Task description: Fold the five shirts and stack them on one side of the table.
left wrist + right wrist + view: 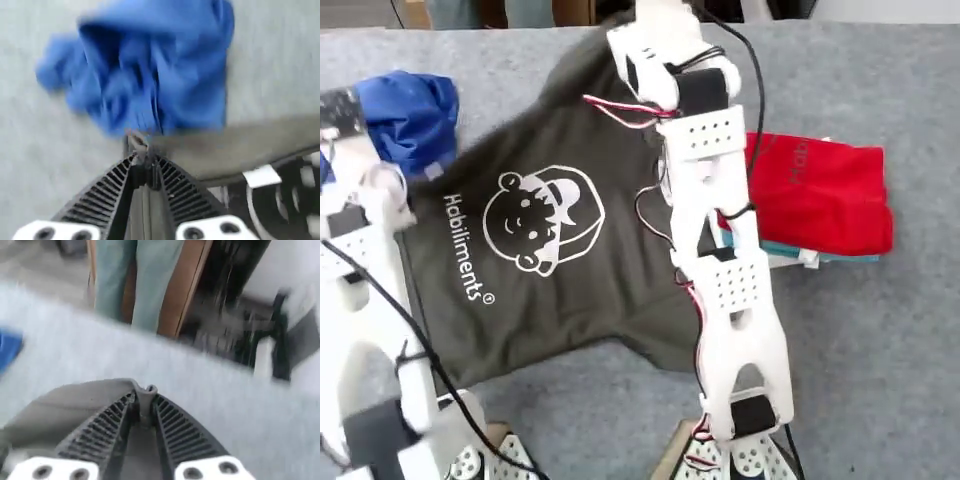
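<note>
Felt-grey table (880,350): L fingers (107,192) & R fingers (100,432) each pinch limp olive shirt (570,300) edge.

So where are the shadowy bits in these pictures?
Left wrist view: deep shade inside the folds of the blue shirt. High view: even light, barely any shadow on the grey shirt or table. Right wrist view: dark room beyond the table.

White perforated arm links (735,290), black servos (703,92), red-and-white cables (620,112), black ribbed tool fingers (100,200).
</note>
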Controlling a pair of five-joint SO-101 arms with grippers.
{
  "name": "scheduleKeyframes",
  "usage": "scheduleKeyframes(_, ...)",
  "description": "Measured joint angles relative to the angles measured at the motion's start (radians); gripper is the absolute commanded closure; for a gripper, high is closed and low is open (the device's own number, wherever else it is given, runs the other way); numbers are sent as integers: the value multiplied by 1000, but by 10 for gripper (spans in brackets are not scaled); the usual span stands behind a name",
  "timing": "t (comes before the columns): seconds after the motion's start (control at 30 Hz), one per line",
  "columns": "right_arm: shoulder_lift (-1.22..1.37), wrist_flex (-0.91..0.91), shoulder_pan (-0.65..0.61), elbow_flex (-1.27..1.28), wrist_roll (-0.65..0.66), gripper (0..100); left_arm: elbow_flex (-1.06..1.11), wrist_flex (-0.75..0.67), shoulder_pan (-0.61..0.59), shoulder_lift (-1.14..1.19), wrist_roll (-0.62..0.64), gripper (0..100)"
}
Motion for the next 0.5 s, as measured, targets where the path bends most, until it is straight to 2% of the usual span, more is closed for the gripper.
scheduleKeyframes(0.1,0,235,0,-38,49,985,86,184,32,-129,0,971)
scheduleKeyframes(0.2,0,327,12,-40,95,985,209,307,64,-279,0,971)
scheduleKeyframes(0.37,-15,347,28,-15,109,985,460,342,71,-535,-2,971)
scheduleKeyframes(0.5,-138,350,28,164,140,985,614,351,71,-726,-41,971)
